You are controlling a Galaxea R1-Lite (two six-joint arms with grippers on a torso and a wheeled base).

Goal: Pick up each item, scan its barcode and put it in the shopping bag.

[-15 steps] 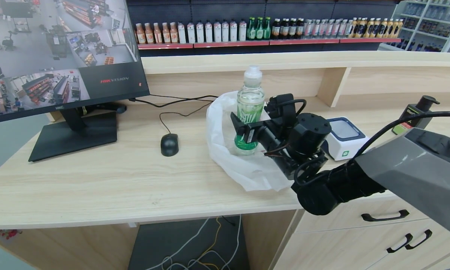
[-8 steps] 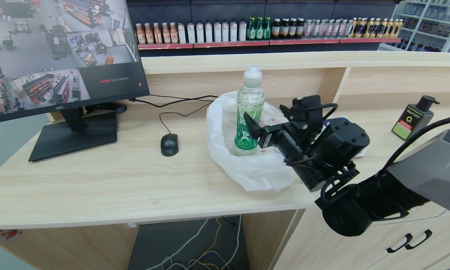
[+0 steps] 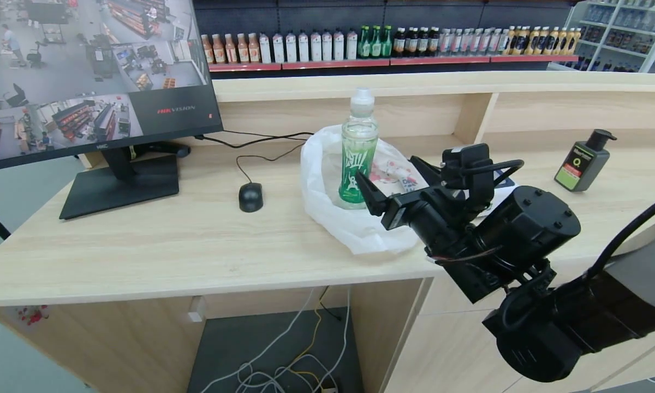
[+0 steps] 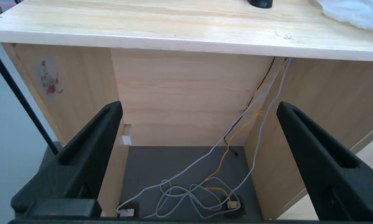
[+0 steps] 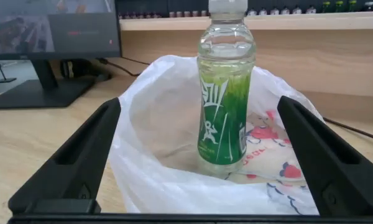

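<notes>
A clear bottle (image 3: 358, 150) with a green label and white cap stands upright inside the white shopping bag (image 3: 327, 202) on the wooden counter. In the right wrist view the bottle (image 5: 225, 106) rises from the bag (image 5: 155, 137), beside a flat packet (image 5: 276, 155) with red print. My right gripper (image 3: 396, 183) hovers open and empty just right of the bottle and apart from it, over the bag's near right side. My left gripper (image 4: 199, 149) is open and empty, low in front of the counter, facing the cable space under it.
A monitor (image 3: 87, 76) on a black stand sits at the counter's left, with a black mouse (image 3: 250, 196) and its cable beside it. A dark pump bottle (image 3: 581, 162) stands at the right. The counter's raised back ledge (image 3: 415, 84) runs behind the bag. Loose cables (image 4: 205, 186) lie under the counter.
My right gripper, which was open at the bottle, has drawn back to the right and toward me. The bottle stays upright in the bag. The head camera has shifted.
</notes>
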